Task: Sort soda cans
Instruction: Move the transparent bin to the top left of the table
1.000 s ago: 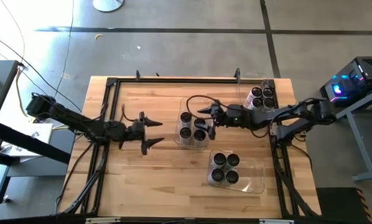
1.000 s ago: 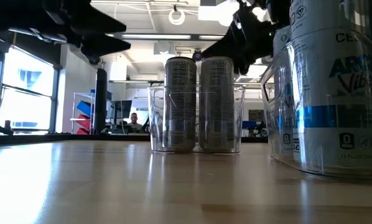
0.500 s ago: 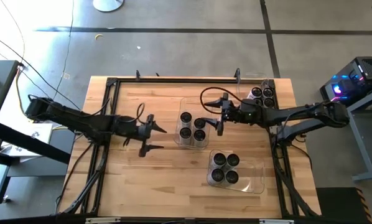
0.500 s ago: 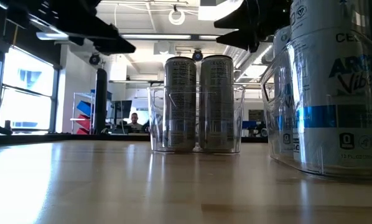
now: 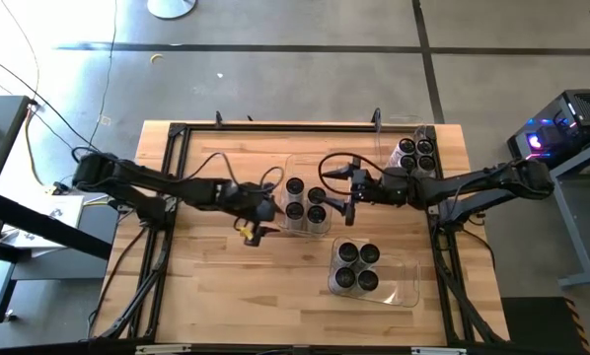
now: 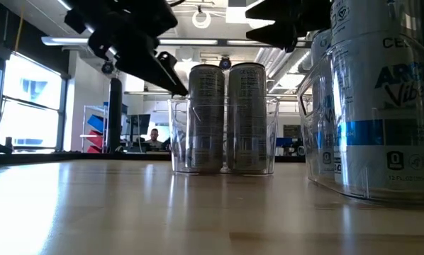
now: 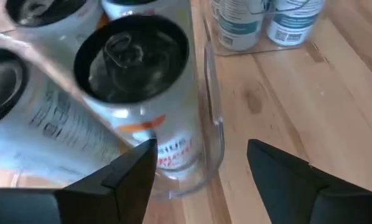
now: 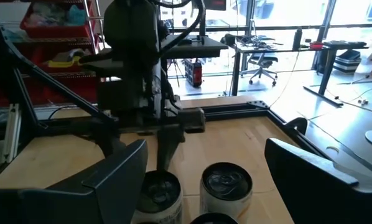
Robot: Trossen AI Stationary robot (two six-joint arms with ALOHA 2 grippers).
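Left wrist view: glossy cylindrical soda cans (image 7: 133,87), clear bin (image 7: 212,134)

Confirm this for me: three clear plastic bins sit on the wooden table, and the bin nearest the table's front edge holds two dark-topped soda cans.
Not quite. The clear plastic bin nearest the front edge holds four dark-topped silver soda cans, not two; the high view shows them in a two-by-two cluster. The rest stands: three clear bins sit on the wooden table.
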